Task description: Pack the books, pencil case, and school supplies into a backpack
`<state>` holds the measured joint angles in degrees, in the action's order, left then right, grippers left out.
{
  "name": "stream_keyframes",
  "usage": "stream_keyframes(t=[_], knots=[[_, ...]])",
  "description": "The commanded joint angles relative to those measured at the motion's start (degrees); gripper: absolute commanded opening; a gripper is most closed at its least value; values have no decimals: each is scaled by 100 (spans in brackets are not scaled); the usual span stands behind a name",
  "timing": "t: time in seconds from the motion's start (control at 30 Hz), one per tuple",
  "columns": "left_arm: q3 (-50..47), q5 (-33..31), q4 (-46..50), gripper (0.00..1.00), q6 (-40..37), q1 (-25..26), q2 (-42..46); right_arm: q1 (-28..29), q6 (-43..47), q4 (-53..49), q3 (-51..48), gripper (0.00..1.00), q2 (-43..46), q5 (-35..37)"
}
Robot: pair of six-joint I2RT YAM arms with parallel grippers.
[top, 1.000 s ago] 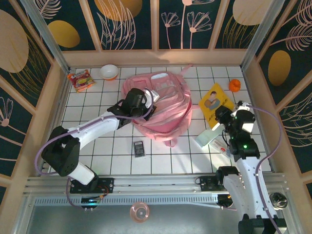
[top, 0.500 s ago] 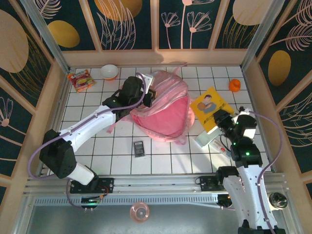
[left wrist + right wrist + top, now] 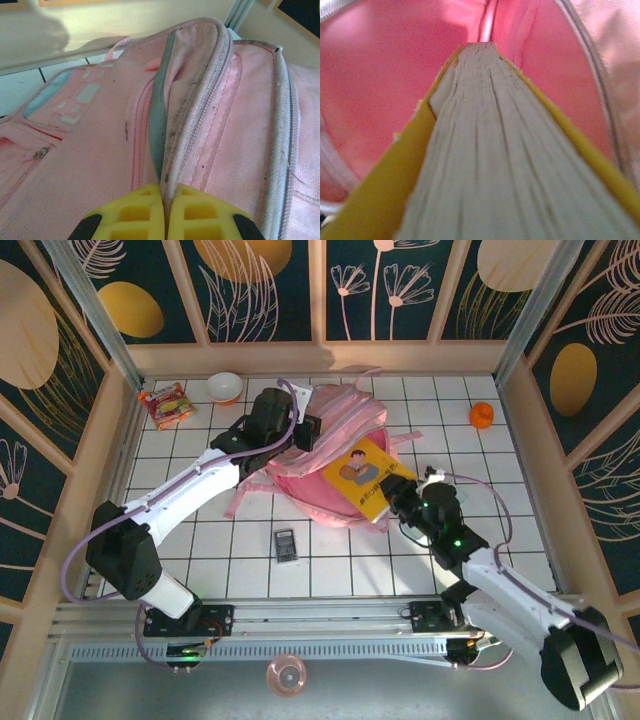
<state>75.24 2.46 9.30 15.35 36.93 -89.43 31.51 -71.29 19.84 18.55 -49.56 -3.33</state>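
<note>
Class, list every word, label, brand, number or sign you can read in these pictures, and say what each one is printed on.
No text can be read with certainty.
Yellow book: a drawing of a person on the cover; any print is too small to read.
Snack packet: printing blurred.
Calculator: keys and screen too small to read.
Backpack, pale panel: plain shapes, no legible letters.
</note>
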Motion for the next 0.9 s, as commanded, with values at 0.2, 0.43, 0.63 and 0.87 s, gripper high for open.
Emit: stream_keyframes(t=[0.2,0.43,0.63,0.87], knots=[[333,182,-644,0,126,-100,232,372,-496,3289,706,0,-2365,547],[365,324,-658,0,134,-109,248,353,-602,4038,1509,0,-3963,637],[396,490,-683,0,125,-107,229,298,-1061,4689,2078,0,-5257,629],[430,512,-719,0,120,-110,212,299,-1070,4118,3106,1,-6193,700]])
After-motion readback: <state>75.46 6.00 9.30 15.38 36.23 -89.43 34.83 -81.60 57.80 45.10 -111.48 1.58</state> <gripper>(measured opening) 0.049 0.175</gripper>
